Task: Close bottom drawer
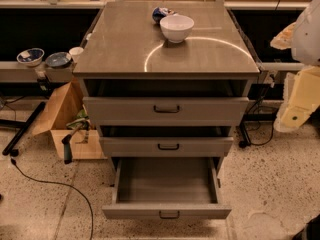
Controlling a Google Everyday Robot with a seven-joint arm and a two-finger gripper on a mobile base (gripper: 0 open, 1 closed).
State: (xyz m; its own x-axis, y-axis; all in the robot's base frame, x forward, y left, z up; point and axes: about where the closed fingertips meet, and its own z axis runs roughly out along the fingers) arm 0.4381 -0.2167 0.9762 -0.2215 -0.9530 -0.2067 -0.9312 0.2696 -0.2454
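Observation:
The bottom drawer point(167, 211) is the lowest of three in a grey-beige cabinet point(165, 49). It is pulled far out, its plain grey box interior point(166, 180) is empty, and a small dark handle point(169, 215) sits on its front. The middle drawer point(166, 147) and the top drawer point(166, 110) each stand out a little. My arm shows at the right edge, with the gripper point(299, 104) as a cream-coloured part right of the cabinet. It is higher than the cabinet top, well above the bottom drawer and apart from it.
A white bowl point(176, 27) and a blue-white object point(161, 13) sit on the cabinet top. A cardboard box point(64, 121) with a dark-handled tool point(68, 146) stands at the left. Bowls point(31, 56) rest on a low shelf at the left. A cable point(50, 184) runs across the speckled floor.

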